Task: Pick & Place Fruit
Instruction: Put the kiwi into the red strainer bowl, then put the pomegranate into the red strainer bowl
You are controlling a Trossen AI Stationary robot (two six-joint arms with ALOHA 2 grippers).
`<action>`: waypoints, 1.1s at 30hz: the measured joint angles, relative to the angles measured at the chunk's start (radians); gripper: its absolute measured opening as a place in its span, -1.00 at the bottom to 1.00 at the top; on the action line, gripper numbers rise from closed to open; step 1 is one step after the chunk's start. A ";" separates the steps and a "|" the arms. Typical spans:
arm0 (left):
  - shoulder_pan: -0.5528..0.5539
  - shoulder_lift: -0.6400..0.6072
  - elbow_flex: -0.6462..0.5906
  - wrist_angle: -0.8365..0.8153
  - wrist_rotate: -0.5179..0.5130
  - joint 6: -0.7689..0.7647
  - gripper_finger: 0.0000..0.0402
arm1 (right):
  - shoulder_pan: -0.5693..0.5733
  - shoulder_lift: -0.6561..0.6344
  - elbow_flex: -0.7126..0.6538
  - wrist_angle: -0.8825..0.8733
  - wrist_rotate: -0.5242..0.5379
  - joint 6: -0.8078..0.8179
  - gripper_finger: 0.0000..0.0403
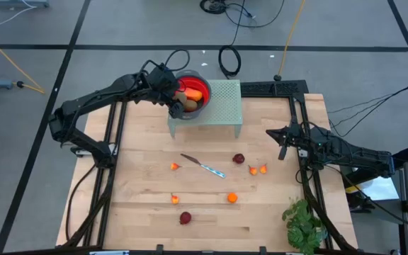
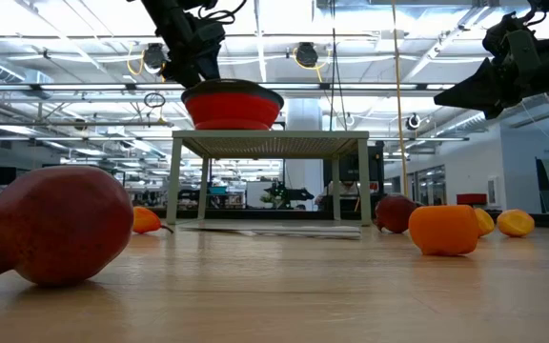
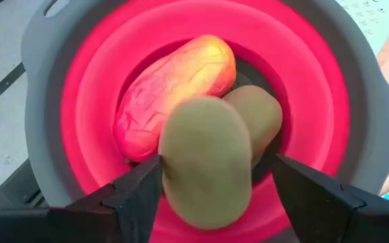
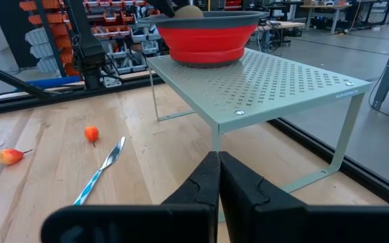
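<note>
A red bowl with a grey rim stands on a pale green perforated stand at the table's far side. In it lie a long red-orange fruit and two olive-brown ovals. My left gripper is open above the bowl, its fingers on either side of the nearer oval. My right gripper is shut and empty above the table's right part. Dark red round fruits and tiny orange ones lie on the table. My left gripper points down into the bowl. One fingertip stands right at the nearer oval's side, and I cannot tell whether it touches. A gap shows between the oval and the other fingertip.
A thin silver knife lies mid-table. A green leafy plant sits at the near right corner. More tiny orange fruits lie scattered. Black frame rails run along both table sides.
</note>
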 joint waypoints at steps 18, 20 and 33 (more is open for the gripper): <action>-0.013 -0.061 0.149 -0.001 -0.031 -0.042 0.52 | 0.000 0.000 0.000 0.000 -0.004 0.000 -1.00; -0.028 -0.063 0.179 0.001 -0.032 -0.075 0.48 | 0.000 0.000 0.000 0.000 -0.004 0.000 -1.00; -0.227 -0.063 0.233 0.001 -0.047 -0.248 0.08 | 0.000 0.000 0.000 0.000 -0.008 0.000 -1.00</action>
